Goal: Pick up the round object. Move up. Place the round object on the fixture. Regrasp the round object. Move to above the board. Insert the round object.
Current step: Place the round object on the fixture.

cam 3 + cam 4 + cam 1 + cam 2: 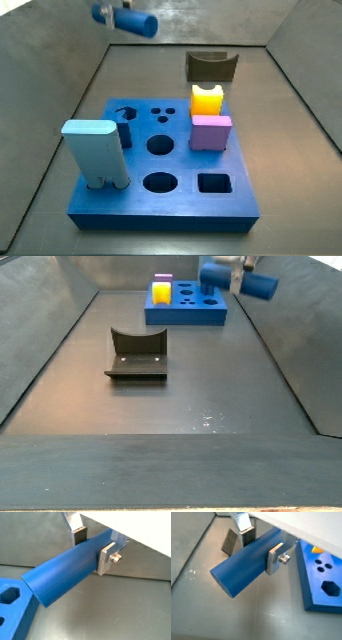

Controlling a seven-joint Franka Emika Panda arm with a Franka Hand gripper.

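My gripper [92, 548] is shut on the round object [63, 574], a dark blue cylinder held crosswise between the silver fingers [104, 558], in both wrist views [260, 548]. The peg [243, 574] hangs in the air, well off the floor. In a side view the gripper [106, 14] holds the peg [135, 23] high, beyond the board's [160, 208] far left corner. The fixture [211, 67] stands bare behind the board, apart from the gripper. Its notch [136, 354] holds nothing. The board [187, 316] lies beside and below the peg [259, 286].
On the board stand a tall pale blue rounded block [94, 150], a yellow peg [206, 100] and a pink block [211, 131]. Round and square holes [160, 183] show in its top. Grey walls [40, 346] close in the floor on both sides.
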